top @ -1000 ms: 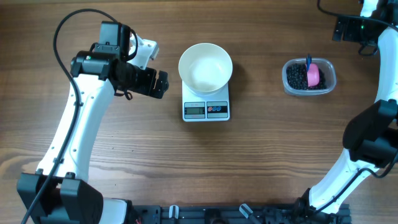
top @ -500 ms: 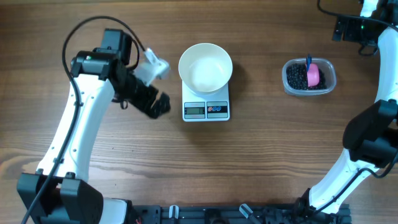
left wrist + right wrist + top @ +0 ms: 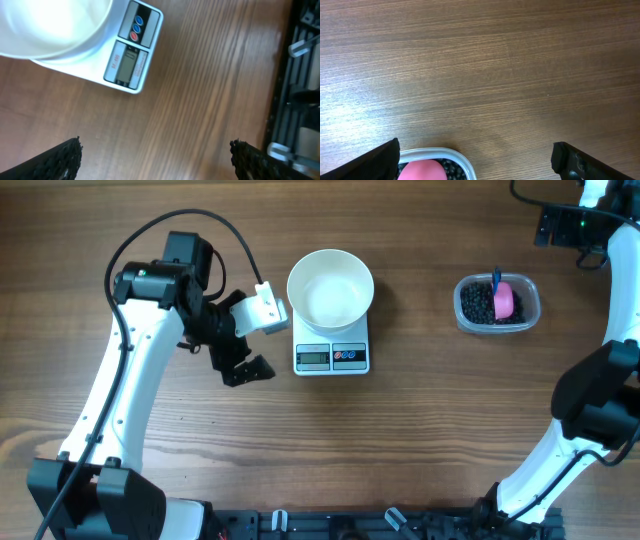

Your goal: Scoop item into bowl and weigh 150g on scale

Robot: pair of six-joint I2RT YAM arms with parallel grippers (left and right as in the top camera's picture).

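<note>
Left arm first: over the last second its wrist has swung round and moved from beside the bowl toward the near edge, so the left gripper now hangs just off the scale's near-left corner, touching nothing; nothing else has shifted. Its jaws stand spread wide with only bare wood between them, and the right gripper, up by the far right corner, is spread just as wide and empty too. The table is brown wood with the grain running left to right, and a black rail runs along its near edge. The scale sits about midway between the left and right edges, nearer the far edge, its long axis running far to near and its display end facing the near edge. The bowl stands upright on its far part, mouth up, white inside. The scale's front carries a grey display and two blue buttons and a red one; small print beside the display is too fine for me to read. The beans lie in a clear tub toward the far right corner, a pink scoop resting in them with its blue handle pointing at the far edge.
</note>
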